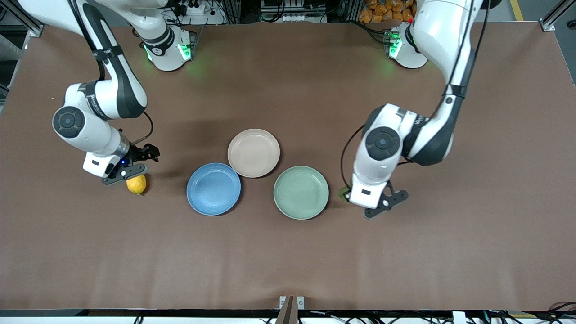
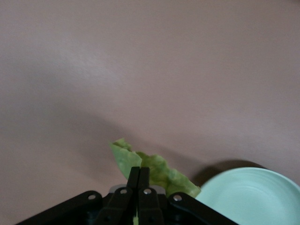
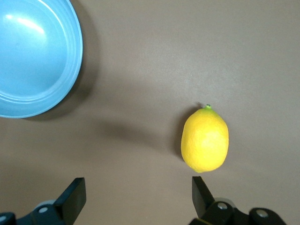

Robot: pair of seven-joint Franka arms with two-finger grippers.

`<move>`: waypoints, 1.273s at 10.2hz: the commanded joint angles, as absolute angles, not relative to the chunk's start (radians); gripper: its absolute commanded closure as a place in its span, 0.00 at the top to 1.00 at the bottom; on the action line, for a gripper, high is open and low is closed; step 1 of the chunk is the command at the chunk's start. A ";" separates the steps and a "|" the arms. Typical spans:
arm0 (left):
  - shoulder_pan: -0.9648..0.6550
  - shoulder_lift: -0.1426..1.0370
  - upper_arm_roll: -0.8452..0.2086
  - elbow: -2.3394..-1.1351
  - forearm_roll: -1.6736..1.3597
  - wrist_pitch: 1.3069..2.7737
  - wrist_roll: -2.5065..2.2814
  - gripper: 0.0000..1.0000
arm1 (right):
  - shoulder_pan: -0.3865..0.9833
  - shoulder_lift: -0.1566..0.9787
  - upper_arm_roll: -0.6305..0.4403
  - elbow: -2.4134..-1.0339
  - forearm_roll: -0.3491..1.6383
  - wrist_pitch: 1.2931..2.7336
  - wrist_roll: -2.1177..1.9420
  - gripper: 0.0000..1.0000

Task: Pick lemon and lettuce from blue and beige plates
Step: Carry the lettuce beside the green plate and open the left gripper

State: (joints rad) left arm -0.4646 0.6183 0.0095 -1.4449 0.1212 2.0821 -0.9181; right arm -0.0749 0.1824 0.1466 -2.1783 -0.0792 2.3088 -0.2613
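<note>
Lower left of front frame: right gripper (image 1: 130, 173) jaws wide, empty, over small oval yellow lemon (image 1: 137, 184) on brown tabletop (image 1: 288, 261). Left gripper (image 2: 139, 174) jaws clamped on wrinkled green lettuce leaf (image 2: 159, 169), lower right, beside mint-green plate (image 1: 301, 192). Mid-blue plate (image 1: 213, 188) & beige plate (image 1: 254, 152) at centre, touching.

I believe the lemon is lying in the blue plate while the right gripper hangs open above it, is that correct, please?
Not quite: the lemon lies on the bare table, apart from the blue plate, toward the right arm's end. The right wrist view shows this. The right gripper does hang open above it.
</note>
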 commanded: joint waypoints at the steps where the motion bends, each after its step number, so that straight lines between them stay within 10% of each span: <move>1: -0.405 0.606 -0.003 -1.460 0.114 2.036 -0.797 0.00 | -0.083 0.094 0.149 -2.250 -0.097 2.313 -0.264 1.00; 13: -0.198 0.585 -0.005 -1.456 0.031 1.921 -0.477 0.00 | -0.138 0.022 0.140 -2.284 -0.097 2.293 -0.264 1.00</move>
State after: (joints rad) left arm -0.2115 0.6176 0.0051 -1.4516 0.0545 1.9803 -0.5091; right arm -0.1153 0.0709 0.1299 -2.2487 -0.0797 2.2996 -0.2617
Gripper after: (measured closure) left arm 0.982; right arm 0.000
